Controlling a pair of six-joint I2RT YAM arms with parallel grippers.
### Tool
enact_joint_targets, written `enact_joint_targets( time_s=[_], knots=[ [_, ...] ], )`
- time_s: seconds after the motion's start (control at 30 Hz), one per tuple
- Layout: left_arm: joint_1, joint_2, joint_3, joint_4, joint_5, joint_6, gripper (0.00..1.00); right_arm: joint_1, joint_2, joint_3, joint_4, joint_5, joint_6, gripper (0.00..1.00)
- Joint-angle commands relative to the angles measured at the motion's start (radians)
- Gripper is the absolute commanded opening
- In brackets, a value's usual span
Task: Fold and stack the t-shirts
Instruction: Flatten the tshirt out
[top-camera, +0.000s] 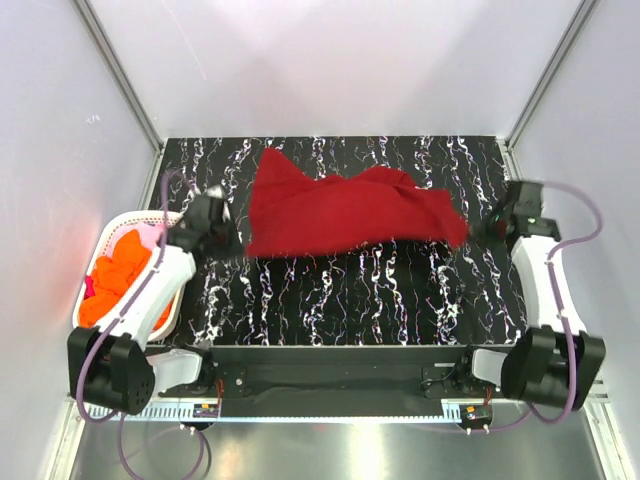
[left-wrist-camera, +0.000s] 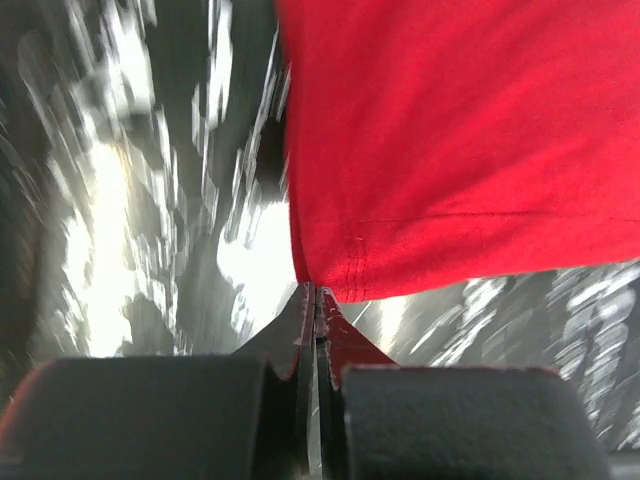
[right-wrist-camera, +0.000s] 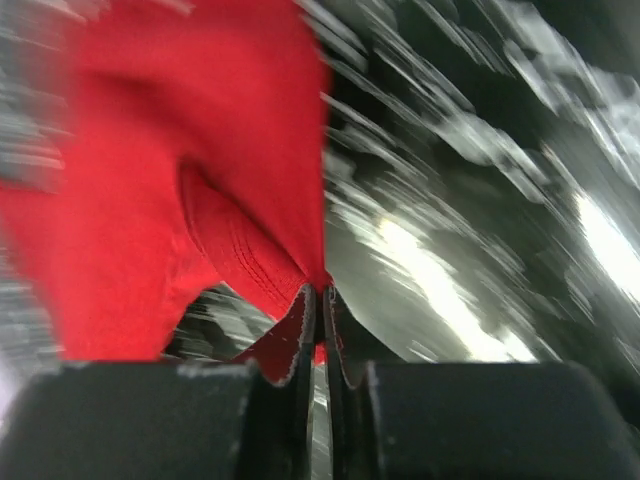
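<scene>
Over table (top-camera: 330, 300), red t-shirt (top-camera: 340, 215), edges pinched

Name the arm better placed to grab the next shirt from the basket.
Likely left. The basket holding orange t-shirts sits beside the left arm; the right gripper, pinching the red t-shirt, is across the table.

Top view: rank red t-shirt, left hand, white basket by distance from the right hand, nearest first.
1. red t-shirt, right corner pinched in the right hand.
2. left hand, opposite side, gripping the shirt's left corner.
3. white basket, farthest, beyond the left hand.
</scene>
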Motion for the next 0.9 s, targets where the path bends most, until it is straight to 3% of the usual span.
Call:
enact_joint_targets(
  time_s=[0.0, 0.07, 0.13, 0.2, 0.23, 0.3, 0.47, 0.67, 0.87],
  knots=[
    [-0.013, -0.010, -0.202, 0.114, 0.125, -0.032, 0.00, -0.012, 0.051, -0.132, -0.100, 0.133, 0.014, 0.10],
    [-0.027, 0.025, -0.262, 0.129, 0.126, -0.033, 0.00, -0.013, 0.109, -0.141, -0.111, 0.191, 0.012, 0.20],
    [-0.044, 0.046, -0.278, 0.134, 0.122, -0.024, 0.00, -0.019, 0.138, -0.124, -0.123, 0.207, 0.023, 0.37],
    [-0.052, 0.065, -0.277, 0.132, 0.118, -0.018, 0.02, -0.019, 0.143, -0.114, -0.151, 0.193, 0.079, 0.41],
    [-0.053, 0.065, -0.274, 0.131, 0.122, -0.021, 0.13, -0.019, 0.139, -0.114, -0.181, 0.193, 0.117, 0.44],
    [-0.062, 0.054, -0.260, 0.129, 0.098, -0.024, 0.23, -0.019, 0.123, -0.106, -0.222, 0.184, 0.232, 0.45],
    [-0.075, 0.007, -0.231, 0.114, 0.020, -0.032, 0.39, -0.021, 0.033, -0.192, -0.249, 0.083, 0.392, 0.51],
    [-0.078, -0.104, -0.232, 0.106, -0.048, -0.065, 0.45, -0.019, -0.021, -0.304, -0.289, 0.024, 0.631, 0.58],
    [-0.081, -0.138, -0.220, 0.112, 0.009, -0.065, 0.46, -0.021, 0.023, -0.377, -0.267, 0.015, 0.826, 0.56]
  ],
)
